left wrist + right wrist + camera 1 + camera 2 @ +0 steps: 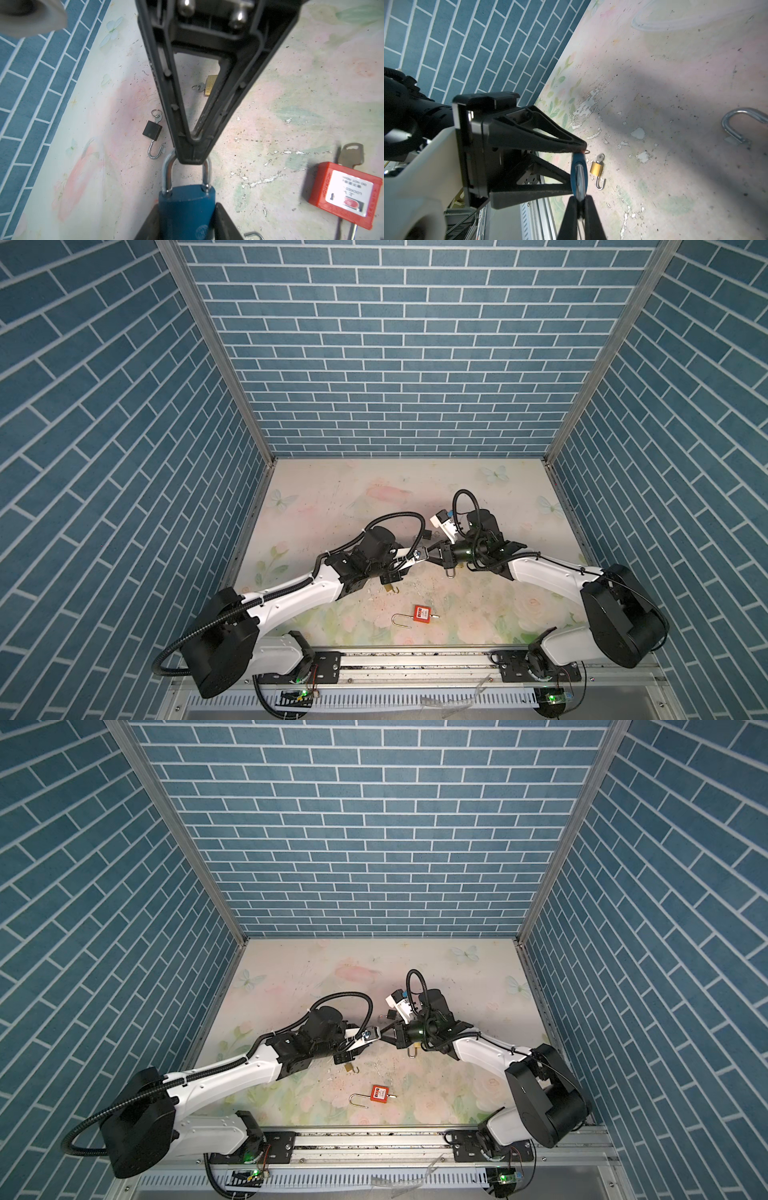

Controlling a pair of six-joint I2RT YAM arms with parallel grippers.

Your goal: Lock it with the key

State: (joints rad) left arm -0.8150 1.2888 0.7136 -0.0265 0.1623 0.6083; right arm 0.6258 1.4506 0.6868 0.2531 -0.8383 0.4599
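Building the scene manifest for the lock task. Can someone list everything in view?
blue metal padlock: 1, blue, held off the table between both grippers
red plastic safety padlock: 1, red, front of table, shackle open, key in
black square padlock: 1, black, mid-table, shackle open, key in
small brass padlocks: 2, gold, on table, one by each arm
floral table: 1, pale
brick-pattern walls: 3, blue
left gripper: black, gripping blue padlock's body
right gripper: black, shut on its shackle

Scuffed floral table [374,497] holding four locks, well apart: red padlock [422,612] (key [351,153] in, shackle open), brass padlock [390,587], second brass padlock [211,85], black padlock [152,131].
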